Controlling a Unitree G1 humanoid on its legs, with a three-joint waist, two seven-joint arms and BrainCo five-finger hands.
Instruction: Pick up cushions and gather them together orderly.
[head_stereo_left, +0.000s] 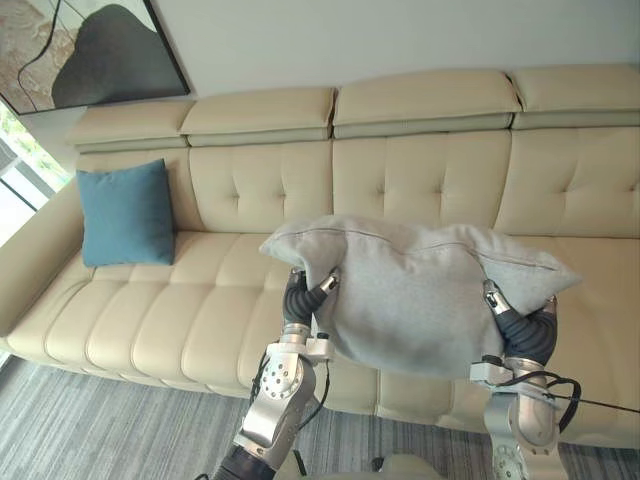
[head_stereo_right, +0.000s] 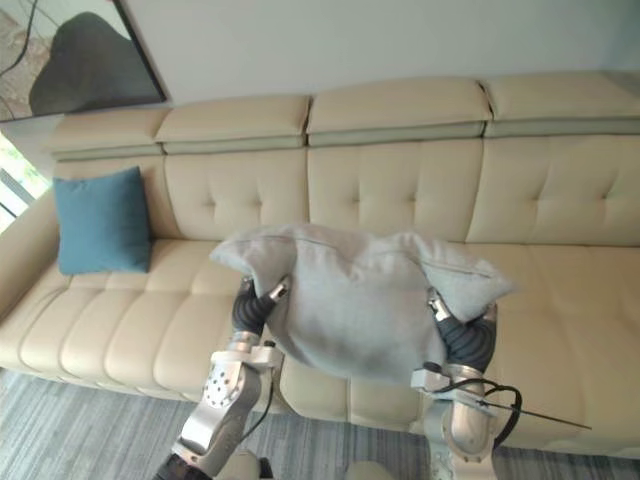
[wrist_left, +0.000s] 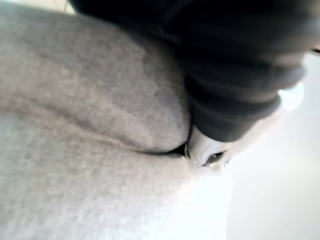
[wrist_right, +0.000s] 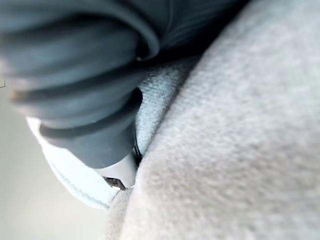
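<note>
The grey cushion (head_stereo_left: 410, 300) sits squeezed between left hand (head_stereo_left: 300, 297) and right hand (head_stereo_left: 525, 335), before the beige sofa (head_stereo_left: 420, 180); both hands grip it. A blue cushion (head_stereo_left: 126, 212) leans at the sofa's left end.

The silver-grey left arm (head_stereo_left: 272, 398) rises from seven o'clock, its dark ribbed wrist bent toward one o'clock, and the left hand (head_stereo_left: 300, 297) is turned inward. The silver-grey right arm (head_stereo_left: 522, 432) climbs from five o'clock, its wrist leaning toward eleven, and the right hand (head_stereo_left: 522, 332) faces inward opposite the left.
</note>
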